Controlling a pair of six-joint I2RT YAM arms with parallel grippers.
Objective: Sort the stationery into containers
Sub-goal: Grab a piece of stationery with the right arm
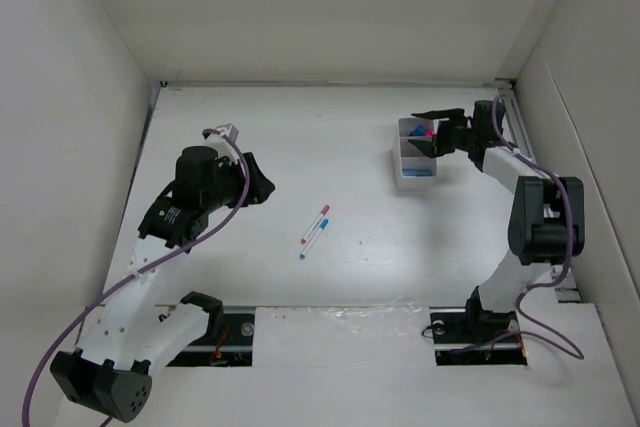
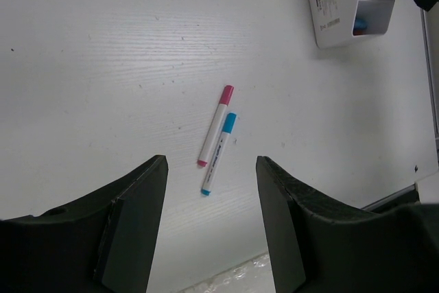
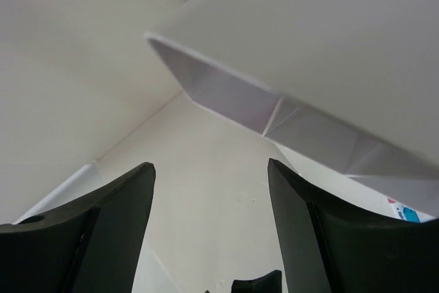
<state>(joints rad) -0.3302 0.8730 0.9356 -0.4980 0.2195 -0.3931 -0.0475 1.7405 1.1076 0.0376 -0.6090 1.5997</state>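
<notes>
- Left gripper (image 2: 211, 200): jaws apart, nothing between them. It hangs above the white table (image 2: 103, 53), well left of the box.
- Two thin white pens lie side by side near the table's middle, almost touching and slanted the same way. One is a pink-capped pen (image 2: 216, 125), the other a blue-capped pen (image 2: 219, 152). The wrist view frames both between the open fingers (image 2: 130, 231), further out on the table.
- White divided box (image 1: 403, 159) sits at the far right of the table, well apart from the pens.
- Its far compartment holds pink and blue pieces (image 1: 425, 131). The near compartment holds a blue piece (image 1: 423, 172).
- Right gripper (image 3: 209, 166): jaws apart, holding nothing. From overhead it is at the box's far end. Its wrist camera sits very close to the box wall, which fills the upper right of that view.
- Whether a finger touches the box: cannot tell.
</notes>
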